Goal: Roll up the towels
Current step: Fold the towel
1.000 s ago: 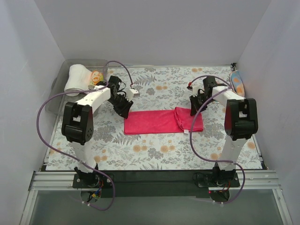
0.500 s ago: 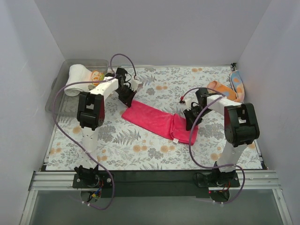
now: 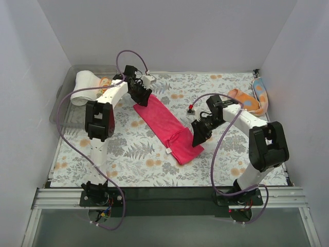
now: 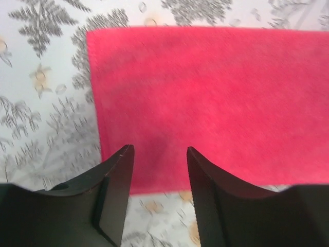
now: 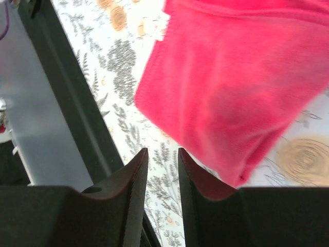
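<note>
A magenta-red towel [image 3: 164, 126] lies flat as a long diagonal strip, from far left to near right, with its near end folded over [image 3: 184, 149]. My left gripper [image 3: 142, 96] is over the far end. In the left wrist view its jaws [image 4: 158, 151] stand apart above the towel's edge [image 4: 205, 103], with nothing pinched. My right gripper [image 3: 198, 135] is beside the folded near end. In the right wrist view its jaws [image 5: 162, 152] are a narrow gap apart with only table covering between them. The towel [image 5: 231, 103] lies just right of them.
A clear bin [image 3: 64, 100] at the far left holds a white rolled towel [image 3: 82, 85] and a yellow patterned one [image 3: 106, 82]. An orange spotted towel [image 3: 242, 99] and another cloth [image 3: 260, 88] lie at the far right. The black table front edge [image 5: 67, 103] is close to my right gripper.
The magenta towel has swung from lying across the table to a diagonal. My left gripper moved farther away with the far end. My right gripper moved left and nearer.
</note>
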You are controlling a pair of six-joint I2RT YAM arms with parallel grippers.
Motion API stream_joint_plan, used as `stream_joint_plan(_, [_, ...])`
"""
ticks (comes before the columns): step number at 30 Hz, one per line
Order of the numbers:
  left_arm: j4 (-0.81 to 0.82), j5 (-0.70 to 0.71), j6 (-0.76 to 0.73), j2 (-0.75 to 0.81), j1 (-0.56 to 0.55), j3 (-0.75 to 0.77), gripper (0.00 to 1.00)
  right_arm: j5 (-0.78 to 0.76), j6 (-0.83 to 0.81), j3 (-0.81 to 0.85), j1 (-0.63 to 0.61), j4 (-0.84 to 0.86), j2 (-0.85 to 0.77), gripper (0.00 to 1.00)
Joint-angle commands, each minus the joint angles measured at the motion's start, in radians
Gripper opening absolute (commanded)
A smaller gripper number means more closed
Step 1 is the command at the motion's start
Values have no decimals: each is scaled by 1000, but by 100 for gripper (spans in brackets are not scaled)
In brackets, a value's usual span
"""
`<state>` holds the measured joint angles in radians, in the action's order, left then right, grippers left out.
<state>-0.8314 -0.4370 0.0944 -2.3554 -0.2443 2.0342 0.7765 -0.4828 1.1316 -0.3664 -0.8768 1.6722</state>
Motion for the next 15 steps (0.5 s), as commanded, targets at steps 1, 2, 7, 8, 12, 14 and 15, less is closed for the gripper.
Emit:
stream_joint_plan(1, [-1, -6, 16, 206, -21, -118, 38, -41, -2, 23, 30, -7, 27, 30])
stream_joint_plan(2, [3, 32, 59, 215, -36, -173, 35, -54, 27, 19, 34, 25, 52, 28])
stream_joint_plan(7, [0, 72, 140, 216, -64, -265, 27, -115, 67, 2, 34, 94, 102, 22])
stream_joint_plan(8, [0, 70, 143, 209, -64, -287, 24, -129, 67, -4, 34, 101, 109, 22])
stream_joint_plan(12, [31, 90, 151, 159, -70, -298, 18, -149, 67, -47, 32, 122, 130, 20])
stream_joint_plan(14, [51, 96, 150, 131, -73, -283, 17, -129, 84, -76, 26, 142, 141, 20])
stream_joint_plan(15, [52, 96, 143, 93, -75, -247, 17, -125, 90, -84, 21, 148, 146, 20])
